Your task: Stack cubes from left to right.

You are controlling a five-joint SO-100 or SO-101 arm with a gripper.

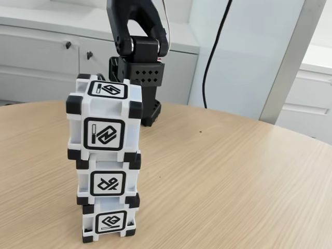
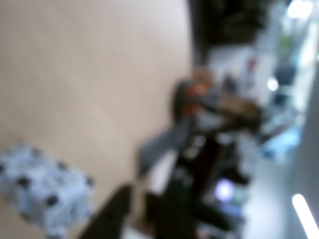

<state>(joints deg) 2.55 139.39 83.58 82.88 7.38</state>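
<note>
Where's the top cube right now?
In the fixed view, the top cube sits left of centre on the middle cube, slightly offset left, before the arm base.

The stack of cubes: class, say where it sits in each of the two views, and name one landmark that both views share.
Fixed view: the stack of cubes stands left of centre, three high, in front of the arm's base.
Wrist view: a blurred white block with dark corners, likely the stack of cubes, lies at the lower left.
Shared landmark: the wooden table.
</note>
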